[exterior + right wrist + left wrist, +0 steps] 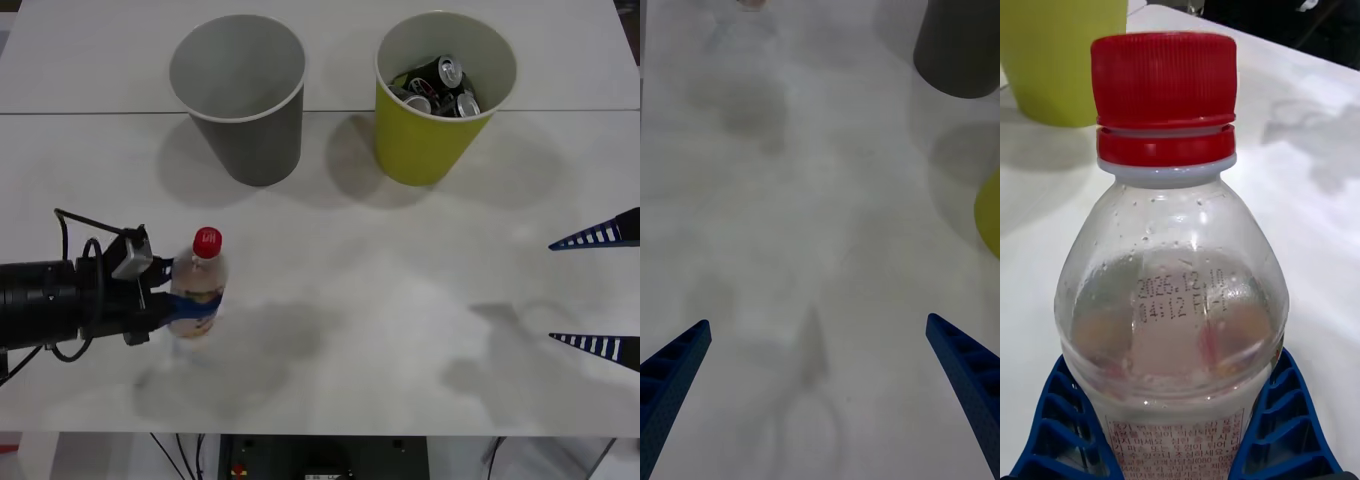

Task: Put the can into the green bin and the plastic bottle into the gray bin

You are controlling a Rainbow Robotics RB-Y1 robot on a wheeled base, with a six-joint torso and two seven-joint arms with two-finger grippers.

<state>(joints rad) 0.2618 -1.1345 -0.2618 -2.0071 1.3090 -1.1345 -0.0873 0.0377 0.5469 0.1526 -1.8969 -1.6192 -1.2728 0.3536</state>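
Step in hand: the bottle half of the task — the cans (440, 85) already lie inside the green bin (425, 140), so by my reading only the plastic bottle (197, 290) is left to bin.

Left gripper: the left gripper (160, 298) sits at the near left of the table (400, 330), its blue ribbed fingers (1052, 420) pressed against both sides of the bottle's lower body, gripping it at the label.

Plastic bottle: upright, red cap (1163, 94) on top, pale contents low in the body; it is held up off the table.

Gray bin: the gray bin (245, 135) stands at the far side, beyond the bottle and slightly toward the robot's right, well apart from it; what shows of its inside looks bare.

Green bin: beside the gray one, on its right, with a gap between them.

Right gripper: the right gripper (600, 290) waits at the right edge with its fingers spread wide, holding nothing.

Next move, as I judge it: carry the bottle forward over the gray bin's rim — high enough not to knock the wall — and only then release.
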